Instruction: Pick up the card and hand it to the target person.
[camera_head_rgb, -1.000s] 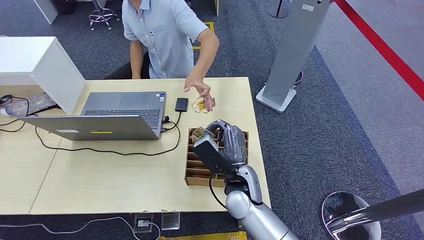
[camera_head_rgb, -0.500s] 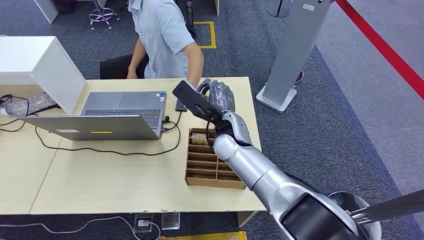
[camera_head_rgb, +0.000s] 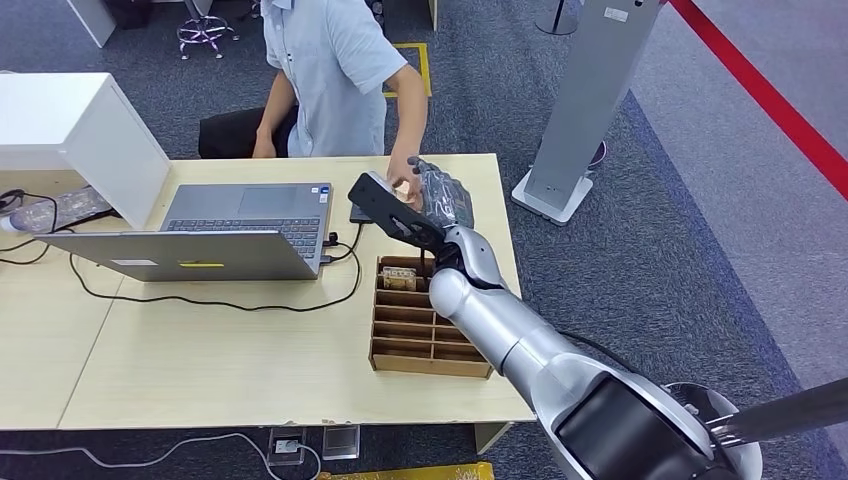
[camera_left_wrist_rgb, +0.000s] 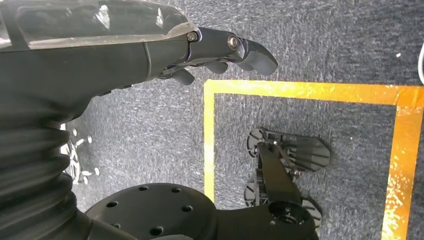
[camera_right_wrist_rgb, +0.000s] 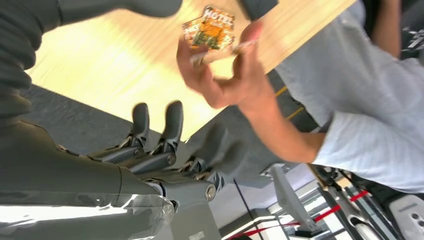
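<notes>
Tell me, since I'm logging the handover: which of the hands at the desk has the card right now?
The person's hand has it, pinching the card over the wooden desk. The robot's right hand sits beside it with its fingers apart, holding nothing.

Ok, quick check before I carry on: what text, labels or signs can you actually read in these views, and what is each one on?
"HOTEL" on a card lying on the desk, seen in the right wrist view; the smaller print under it is blurred.
Yellow sticker on the laptop lid: too small to read.
Small sticker by the laptop keyboard: too small to read.
White label on the grey pillar: too small to read.
Nothing else is readable.
</notes>
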